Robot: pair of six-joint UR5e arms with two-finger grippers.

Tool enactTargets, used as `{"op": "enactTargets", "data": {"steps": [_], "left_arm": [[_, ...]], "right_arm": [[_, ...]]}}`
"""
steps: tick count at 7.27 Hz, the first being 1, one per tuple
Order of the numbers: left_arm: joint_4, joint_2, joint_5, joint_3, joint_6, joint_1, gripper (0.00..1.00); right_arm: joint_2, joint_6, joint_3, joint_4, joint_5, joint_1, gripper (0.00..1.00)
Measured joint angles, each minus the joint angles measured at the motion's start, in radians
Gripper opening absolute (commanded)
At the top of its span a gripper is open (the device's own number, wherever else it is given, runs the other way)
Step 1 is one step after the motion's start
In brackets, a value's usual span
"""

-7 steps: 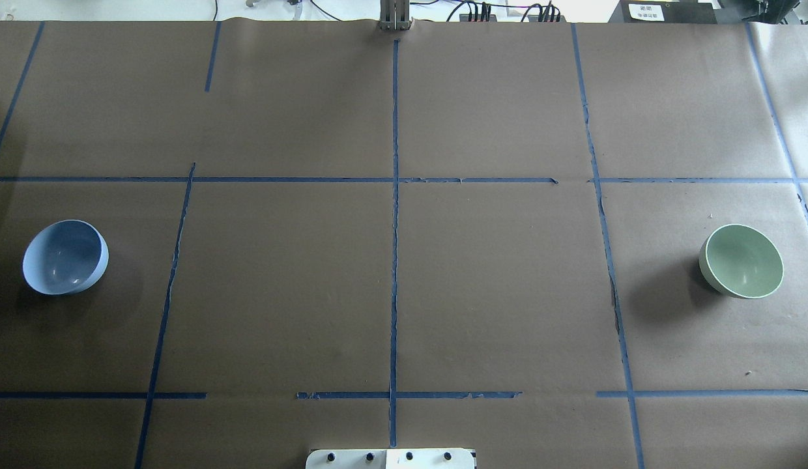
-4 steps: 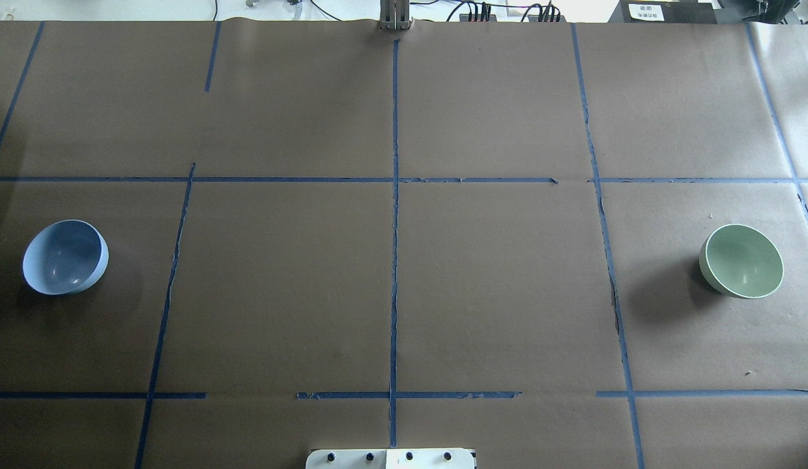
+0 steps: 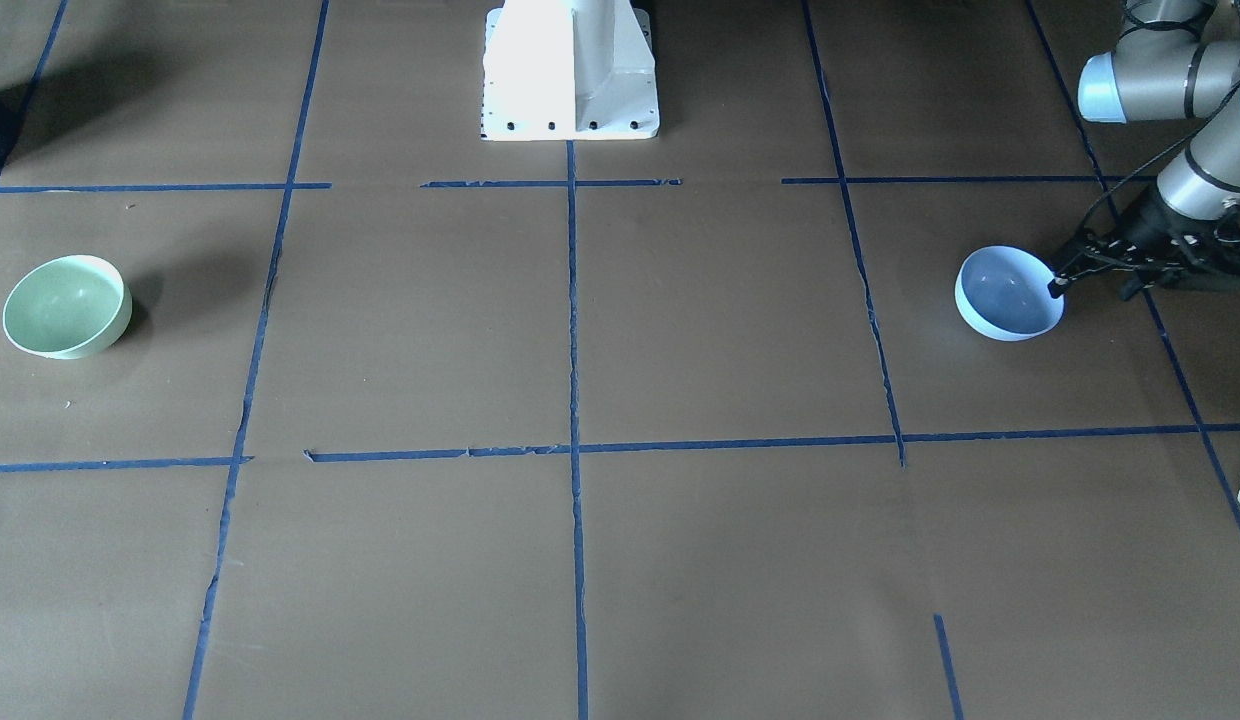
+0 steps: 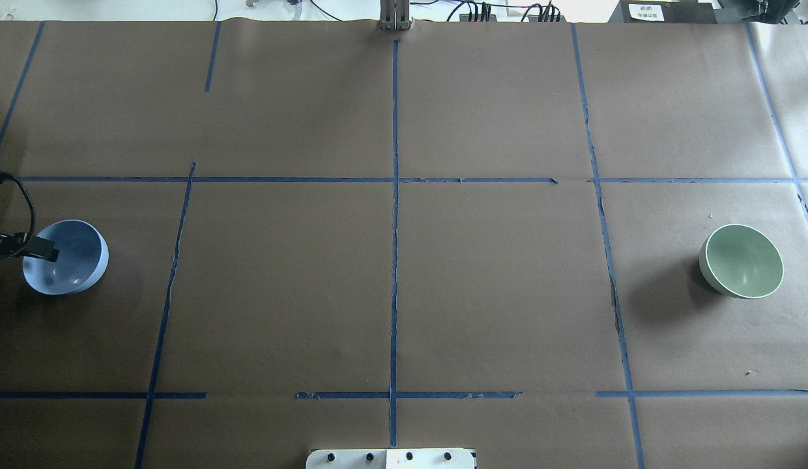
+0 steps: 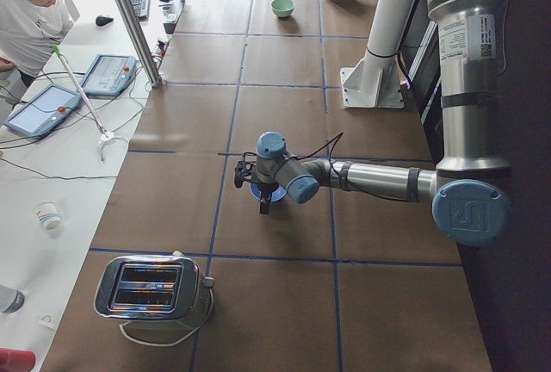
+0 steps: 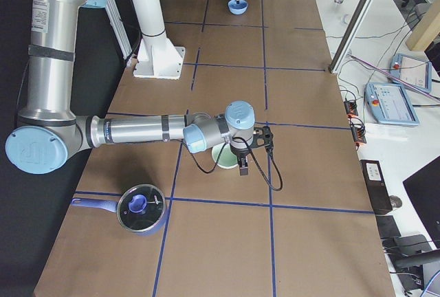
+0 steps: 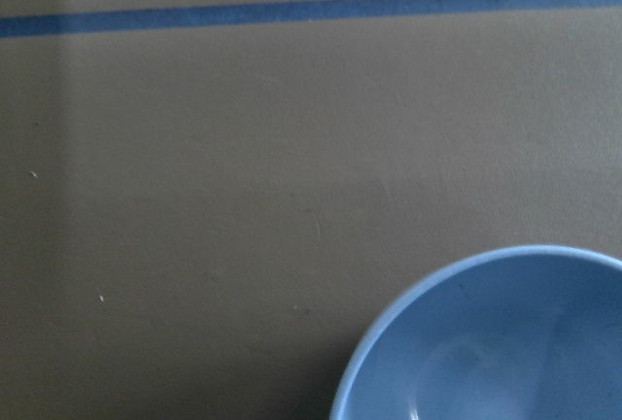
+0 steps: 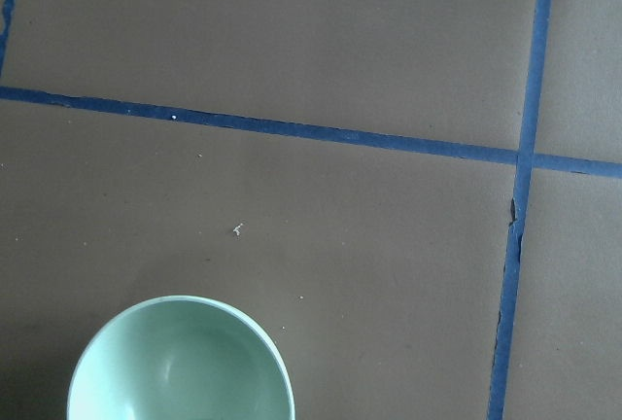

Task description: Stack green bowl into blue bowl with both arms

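Observation:
The blue bowl [image 3: 1008, 293] stands upright at my left end of the table; it also shows in the overhead view [image 4: 75, 264] and the left wrist view [image 7: 496, 342]. My left gripper [image 3: 1085, 288] is open at its outer rim, with one fingertip [image 4: 47, 250] over the rim's edge. The green bowl [image 3: 67, 306] stands upright at the right end and also shows in the overhead view [image 4: 741, 260] and the right wrist view [image 8: 180, 367]. My right gripper [image 6: 244, 158] hangs just beside it, seen only from the side; it is open.
The white pedestal [image 3: 570, 70] stands at the table's middle on the robot's side. A toaster [image 5: 151, 290] sits beyond the blue bowl at the left end. A lidded blue pot [image 6: 141, 207] sits near the green bowl. An operator [image 5: 34, 10] stands at a side desk.
My left gripper has come into the overhead view from the left edge and reached the blue bowl's rim. Both bowls have stayed put.

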Motion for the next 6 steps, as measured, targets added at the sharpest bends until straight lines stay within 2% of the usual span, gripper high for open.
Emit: {"op": "enactTargets", "data": {"steps": [1, 4, 6], "left_arm": [[0.000, 0.000, 0.001, 0.001, -0.003, 0.006, 0.01], [0.002, -0.009, -0.010, -0.013, -0.004, 0.008, 0.00], [0.087, -0.056, -0.039, -0.074, -0.030, 0.007, 0.00]], "right_arm": [[0.000, 0.002, 0.000, 0.000, 0.000, 0.000, 1.00], [0.000, 0.007, 0.000, 0.000, 0.001, 0.000, 1.00], [-0.002, 0.007, 0.002, 0.000, 0.002, 0.000, 1.00]]}}
